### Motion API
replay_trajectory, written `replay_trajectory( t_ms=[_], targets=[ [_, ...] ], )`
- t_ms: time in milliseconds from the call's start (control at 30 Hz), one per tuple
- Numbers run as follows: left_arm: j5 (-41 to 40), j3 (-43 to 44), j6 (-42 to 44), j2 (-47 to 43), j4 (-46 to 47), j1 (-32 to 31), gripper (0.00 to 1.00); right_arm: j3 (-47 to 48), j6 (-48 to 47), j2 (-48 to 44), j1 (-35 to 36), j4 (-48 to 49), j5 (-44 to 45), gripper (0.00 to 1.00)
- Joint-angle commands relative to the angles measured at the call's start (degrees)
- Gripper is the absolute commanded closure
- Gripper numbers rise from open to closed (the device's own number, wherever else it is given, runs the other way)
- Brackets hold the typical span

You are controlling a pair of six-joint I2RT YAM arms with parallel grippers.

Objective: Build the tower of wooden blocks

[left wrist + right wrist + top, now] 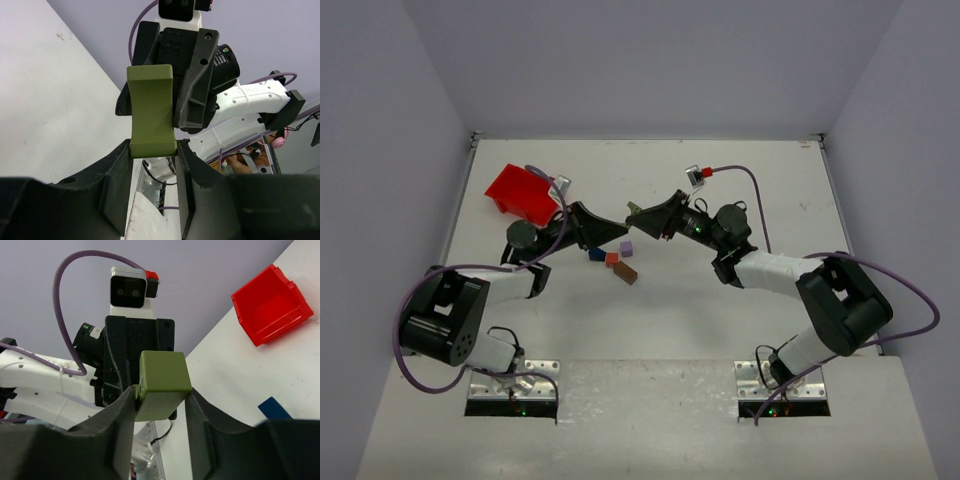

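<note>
An olive green curved block (633,209) hangs in the air between both grippers above the table's middle. My left gripper (620,228) clamps its lower end in the left wrist view (150,110). My right gripper (640,212) clamps the other end, a squared face in the right wrist view (162,377). Both pairs of jaws touch the block's sides. On the table just below lie a lilac block (627,247), a dark blue wedge (597,254), an orange-red block (612,259) and a brown block (626,273), close together and not stacked. The wedge also shows in the right wrist view (274,408).
A red plastic bin (523,193) lies tilted at the back left, behind my left arm; it also shows in the right wrist view (271,305). Purple cables loop off both arms. Grey walls close in the white table (650,330) on three sides.
</note>
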Motion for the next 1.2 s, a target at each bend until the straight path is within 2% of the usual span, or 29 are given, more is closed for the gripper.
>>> replay_trajectory(
  t_ms=[0,133,200,233,333,400,433,500,567,600,700,800,833,933,1000,1067,1167],
  targets=[
    [0.12,-0.14,0.8,-1.29,7.79,0.45,1.0,2.73,-0.64,-0.83,0.85,5.06,-2.75,0.69],
    [0.75,0.22,0.89,-1.26,7.17,0.45,1.0,1.8,-2.13,-1.7,1.02,4.69,-1.49,0.86],
    [1.7,1.17,1.93,-1.34,4.59,0.45,0.95,1.67,-3.11,-2.33,0.99,4.12,-0.9,0.89],
    [2.35,1.99,3.2,-1.5,1.84,0.47,0.82,1.77,-4.6,-2.94,0.89,2.97,-0.77,0.91],
    [3.85,4.97,8.37,-2.5,-7.24,0.62,0.28,3.18,-10.43,-7.35,0.32,-8.67,1.4,0.98],
    [1.72,5.4,12.94,-4.53,-13.72,0.74,0.07,5.26,-14.85,-11.51,-0.15,-23.89,5.39,0.98],
    [0.42,5.68,15.53,-5.98,-17.35,0.83,0.0,6.34,-17.72,-13.5,-0.29,-31.86,8.02,0.97],
    [-4.13,7.11,22.78,-11.78,-28.76,0.89,0.0,7.8,-25.42,-17.17,-0.38,-46.67,16.34,0.96],
    [-10.26,7.89,28.56,-15.12,-39.76,0.89,0.0,8.09,-28.92,-19.18,-0.47,-54.27,22.37,0.96],
    [-15.67,8.04,30.38,-17.73,-43.99,0.89,0.0,9.74,-30.88,-19.84,-0.55,-62.0,27.35,0.96],
    [-28.1,8.98,32.09,-23.23,-51.17,0.89,0.0,14.75,-35.53,-18.68,-0.56,-78.01,35.4,0.94],
    [-44.81,10.68,32.09,-27.62,-58.8,0.89,0.0,21.3,-37.68,-13.21,-0.47,-92.69,45.62,0.91],
    [-47.77,12.41,32.43,-27.99,-62.77,0.89,0.0,22.72,-37.87,-9.24,-0.56,-95.03,49.34,0.91],
    [-60.57,15.7,32.18,-27.99,-69.74,0.89,0.0,29.12,-38.82,-1.65,-0.47,-103.39,52.12,0.92],
    [-65.06,17.84,30.92,-27.06,-76.14,0.89,0.0,31.9,-40.84,2.43,-0.49,-105.47,52.62,0.93],
    [-68.32,20.06,30.55,-26.66,-79.55,0.89,0.0,34.43,-44.65,6.79,-0.54,-106.63,51.99,0.94],
    [-67.78,17.54,31.11,-27.34,-76.36,0.97,0.0,37.46,-51.61,12.11,-0.56,-108.06,47.92,0.93]
  ],
)
